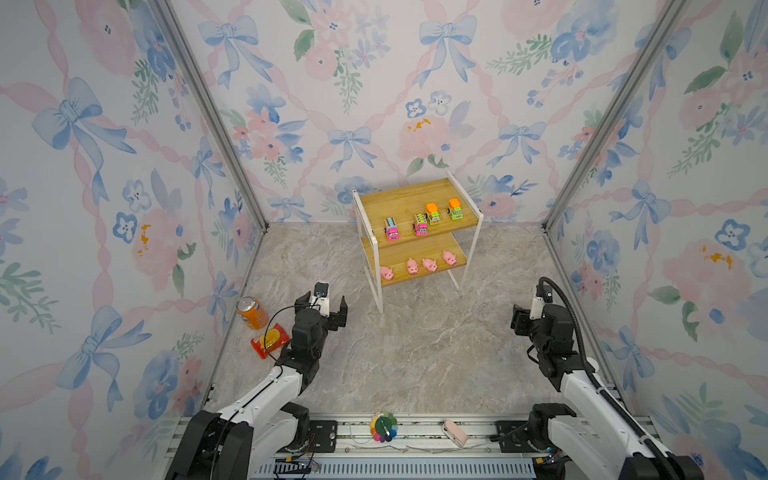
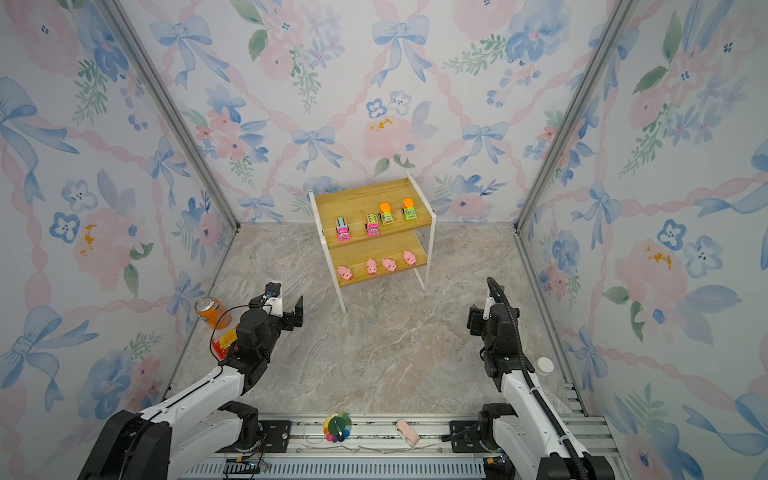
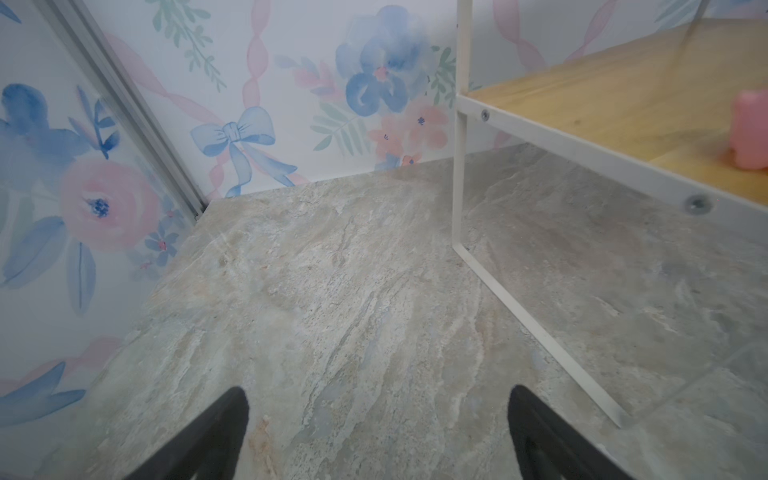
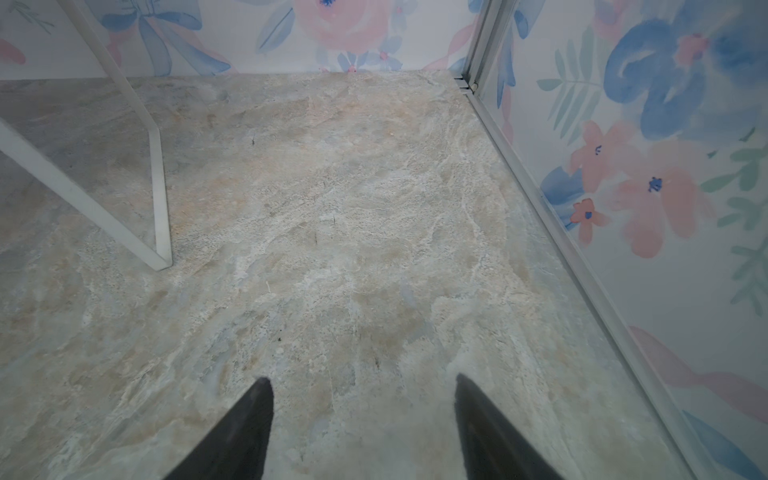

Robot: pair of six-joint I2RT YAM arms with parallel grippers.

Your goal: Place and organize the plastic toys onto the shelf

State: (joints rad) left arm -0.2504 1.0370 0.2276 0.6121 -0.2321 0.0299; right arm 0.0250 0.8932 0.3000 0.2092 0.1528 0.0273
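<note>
Top views show trucks on the shelf's upper board, pigs below. The left hand and right hand gape empty before it; a stray swing could bump its leg, perhaps rolling trucks off.

A staged robot test booth, not a lived-in room: floral wall panels held in bare aluminium posts box in a marble-look table, with the left arm and right arm bolted to a slotted metal rail (loose wires trail beside it).
</note>
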